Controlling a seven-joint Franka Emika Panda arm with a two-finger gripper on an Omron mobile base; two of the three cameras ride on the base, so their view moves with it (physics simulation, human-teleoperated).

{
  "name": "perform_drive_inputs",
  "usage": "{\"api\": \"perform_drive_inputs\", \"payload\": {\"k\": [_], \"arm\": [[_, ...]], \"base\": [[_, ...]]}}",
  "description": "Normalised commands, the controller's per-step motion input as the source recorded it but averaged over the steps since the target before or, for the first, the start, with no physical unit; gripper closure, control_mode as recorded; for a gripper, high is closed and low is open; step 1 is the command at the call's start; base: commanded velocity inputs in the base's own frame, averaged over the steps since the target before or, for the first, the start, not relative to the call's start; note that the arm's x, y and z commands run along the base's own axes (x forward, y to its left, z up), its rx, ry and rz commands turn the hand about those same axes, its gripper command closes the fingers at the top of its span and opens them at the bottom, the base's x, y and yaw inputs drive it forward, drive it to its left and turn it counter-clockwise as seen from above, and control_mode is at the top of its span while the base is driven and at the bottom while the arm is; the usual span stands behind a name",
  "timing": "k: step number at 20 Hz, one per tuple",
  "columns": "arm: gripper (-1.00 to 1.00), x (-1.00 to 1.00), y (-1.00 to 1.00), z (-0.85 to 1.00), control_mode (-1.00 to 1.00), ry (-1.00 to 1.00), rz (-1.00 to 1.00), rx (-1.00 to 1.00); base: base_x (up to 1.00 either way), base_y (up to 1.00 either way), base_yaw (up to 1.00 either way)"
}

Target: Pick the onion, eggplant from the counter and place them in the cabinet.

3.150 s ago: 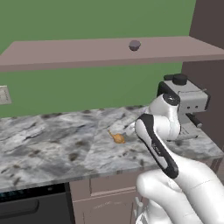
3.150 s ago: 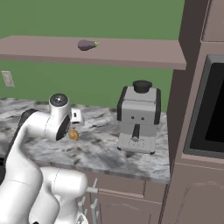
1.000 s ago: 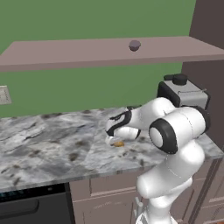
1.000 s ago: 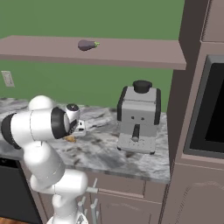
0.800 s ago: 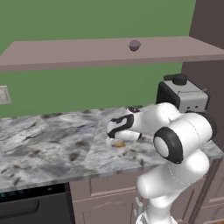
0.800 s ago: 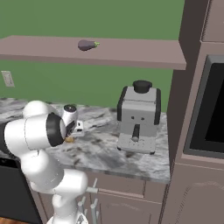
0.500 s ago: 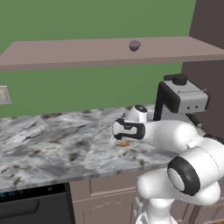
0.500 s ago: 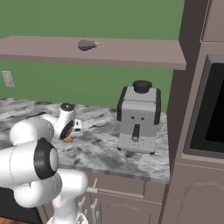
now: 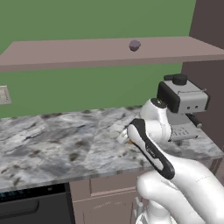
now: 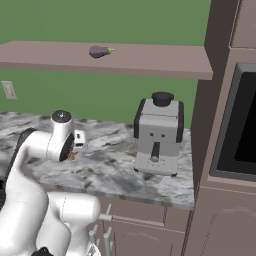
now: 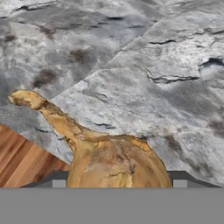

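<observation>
Down at the grey-and-white marbled tabletop (image 9: 57, 144), the end effector (image 9: 124, 136) sits low and is mostly hidden behind the robot's own white wrist in both base views, so its fingers cannot be made out there. From the hand view, the onion (image 11: 111, 162) fills the lower middle of the picture, right up against the end effector, and its bottom half is cut off at the lower edge. Two small dark finger tips (image 11: 57, 178) show at either side of the bulb, close to it, but whether they press on it or stand slightly apart cannot be told. The onion is an orange-brown rounded bulb with streaky, papery skin, and a thin, twisted stem runs away from the end effector to a blunt pale tip lying over the marbled stone. A patch of brown wooden floor shows beyond the tabletop's edge, off to one side of the stem. From the base views only a sliver of orange-brown (image 10: 70, 156) peeks out beside the wrist. High above the end effector, the eggplant (image 10: 100, 51) lies on the long brownish-mauve cabinet (image 10: 165, 62) slab on the green wall; it is dark purple and oblong, with a green cap at one end. A boxy grey and black coffee machine (image 10: 159, 135) stands on the tabletop to the right of the end effector, well apart from it.
</observation>
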Motion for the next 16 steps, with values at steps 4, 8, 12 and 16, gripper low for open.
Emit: {"api": "perform_drive_inputs", "payload": {"k": [4, 8, 12, 16], "arm": [[1.0, -0.81, 0.0, 1.0, -1.0, -0.17, 0.0, 0.0], [1.0, -0.68, 0.0, 1.0, -1.0, -0.14, -0.02, 0.0], [1.0, -0.49, 0.0, 1.0, -1.0, -0.17, -0.04, 0.0], [1.0, -0.46, 0.0, 1.0, -1.0, -0.17, -0.05, 0.0]], "base": [[0.0, 0.0, 0.0], [0.0, 0.0, 0.0], [0.0, 0.0, 0.0], [0.0, 0.0, 0.0]]}}
